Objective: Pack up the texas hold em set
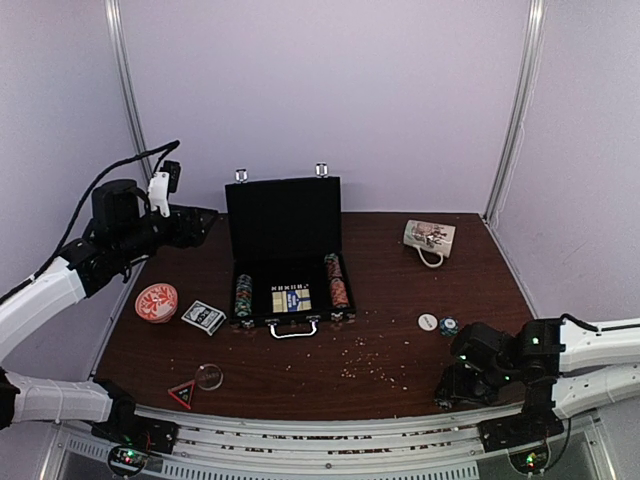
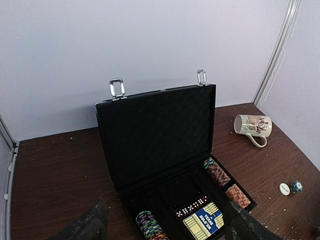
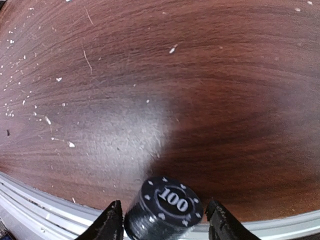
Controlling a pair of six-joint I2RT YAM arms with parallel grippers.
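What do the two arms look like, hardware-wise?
Both alike: the left arm and right arm have white tubular links with bulky black joint housings. A black cable loops loose off the left wrist, beside a white bracket. Fingers are black. A green light shows on the right arm.

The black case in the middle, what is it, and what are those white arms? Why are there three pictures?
They are a robot's left arm and right arm. One picture looks down from above; the others come from a camera on each wrist. On the table sit the open poker case, a tipped mug, an orange dish and a card box. The left gripper is open and empty. The right gripper straddles a black chip stack marked 100; I cannot tell if it squeezes.
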